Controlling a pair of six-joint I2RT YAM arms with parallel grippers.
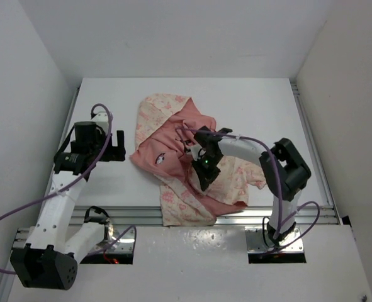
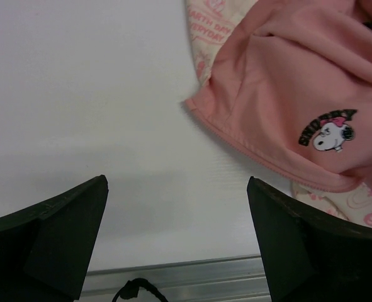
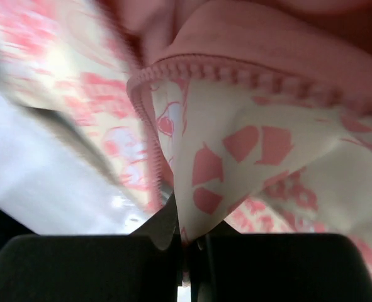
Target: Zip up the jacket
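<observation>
The jacket [image 1: 173,151] lies crumpled in the middle of the table, cream with pink print, its salmon-pink lining turned up and a small cartoon patch [image 2: 329,131] showing. My right gripper [image 1: 204,178] is over the jacket's lower middle, shut on a fold of the printed fabric [image 3: 230,157] beside the pink zipper teeth [image 3: 154,145]. My left gripper [image 1: 118,148] is open and empty, hovering over bare table left of the jacket; its fingers [image 2: 60,233] frame the table with the jacket's pink edge [image 2: 236,135] at upper right.
A metal rail [image 1: 236,217] runs along the table's near edge, and the jacket's hem hangs over it. White walls close in the left, right and back. A purple cable [image 1: 104,126] loops over the left arm.
</observation>
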